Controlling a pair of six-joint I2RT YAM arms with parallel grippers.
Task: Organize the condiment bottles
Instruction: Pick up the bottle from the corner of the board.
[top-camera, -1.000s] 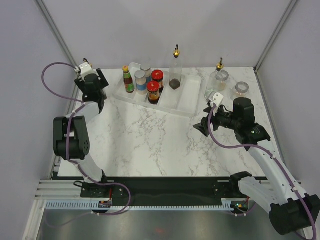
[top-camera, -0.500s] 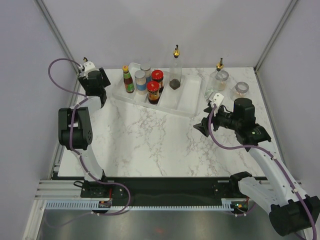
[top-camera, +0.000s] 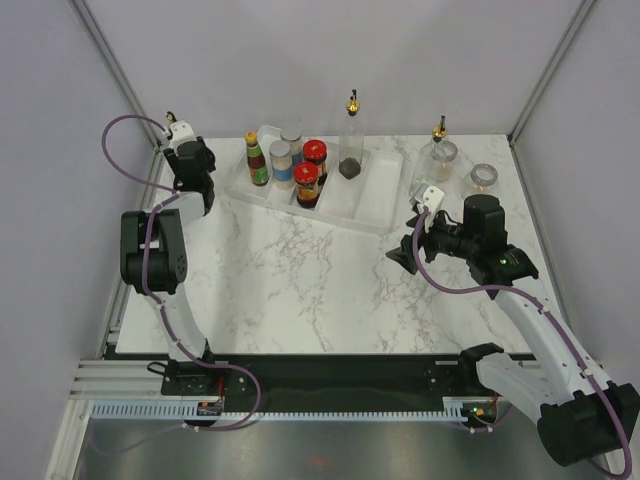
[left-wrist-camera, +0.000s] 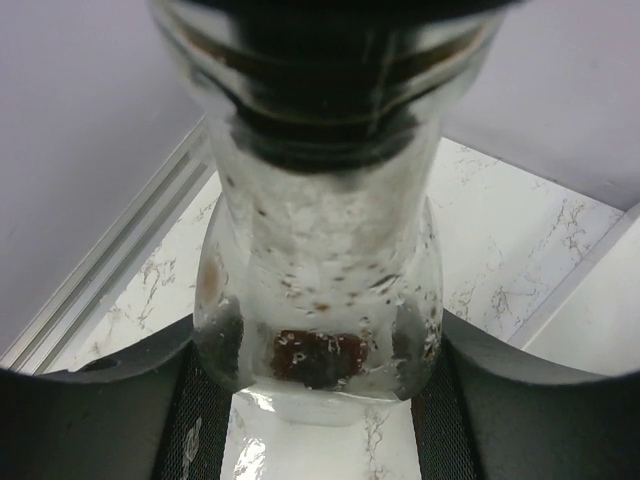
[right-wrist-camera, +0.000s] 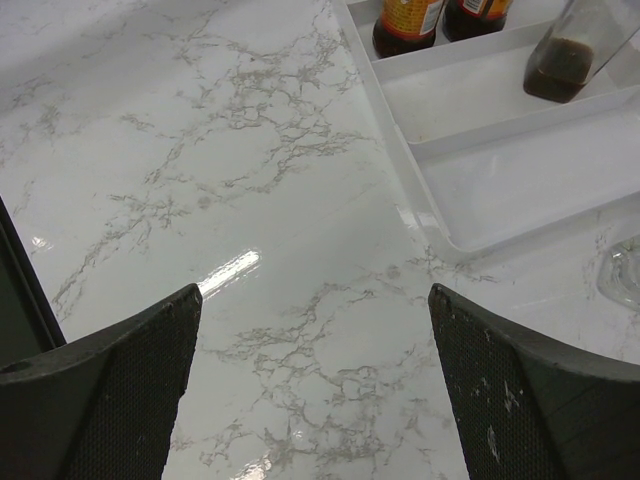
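While the right gripper (right-wrist-camera: 312, 305) is hanging wide open and empty over the marble table (right-wrist-camera: 230, 180), the left gripper (left-wrist-camera: 318, 345) is clamping a clear glass cruet (left-wrist-camera: 320, 270) near the table's far-left corner, left of the white tray (top-camera: 378, 200).

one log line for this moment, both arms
left fingers: gripping glass cruet | right fingers: open, above table beside tray

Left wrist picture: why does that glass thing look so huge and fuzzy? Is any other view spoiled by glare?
Left wrist view: the glass bottle sits right against the lens, so its top is dark and out of focus, and it only gets sharper toward its base. Right wrist view: sharp, with one bright glare streak on the marble table. Top view: evenly lit, soft shadows only.
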